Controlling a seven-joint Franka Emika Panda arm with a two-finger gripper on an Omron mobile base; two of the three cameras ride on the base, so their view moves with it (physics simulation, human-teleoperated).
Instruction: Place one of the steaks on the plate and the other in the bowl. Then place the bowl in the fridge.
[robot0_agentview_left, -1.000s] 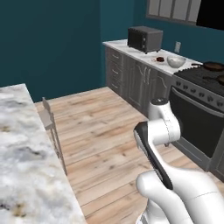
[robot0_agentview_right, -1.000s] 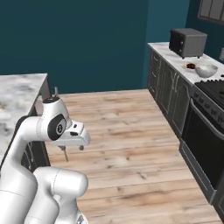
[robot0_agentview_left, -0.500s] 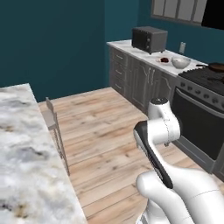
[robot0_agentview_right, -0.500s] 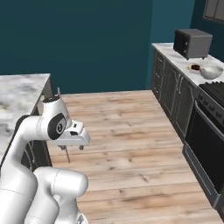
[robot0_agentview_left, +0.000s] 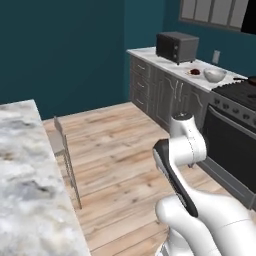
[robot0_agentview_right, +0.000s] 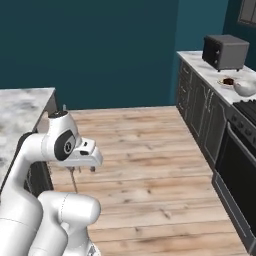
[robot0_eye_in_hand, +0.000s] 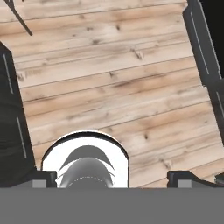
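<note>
Fingers (robot0_eye_in_hand: 111, 177) spread wide and empty, pointing down at the wooden floor. The bowl (robot0_agentview_left: 214, 75) sits on the far surface (robot0_agentview_left: 165, 57) beside the stove (a steak (robot0_agentview_left: 195, 72) just beside it), well apart from the fingers.

Nothing readable anywhere in these shots, honestly. No words, numbers or stickers that I can make out, just a round logo on the black cap of the arm's joint. The toaster oven (robot0_agentview_left: 176, 46) on the far worktop (robot0_agentview_left: 170, 65) has a plain dark front with no brand or dial markings legible at this size. The stove (robot0_agentview_left: 235, 95) has a row of knobs along its front edge, but any markings around them are too small and blurry to read. The cabinet fronts (robot0_agentview_right: 197, 107) are blank grey, and the wall outlet (robot0_agentview_left: 216, 56) is just a plain pale plate. The robot's white arm (robot0_agentview_right: 65, 147) carries no visible lettering either.
</note>
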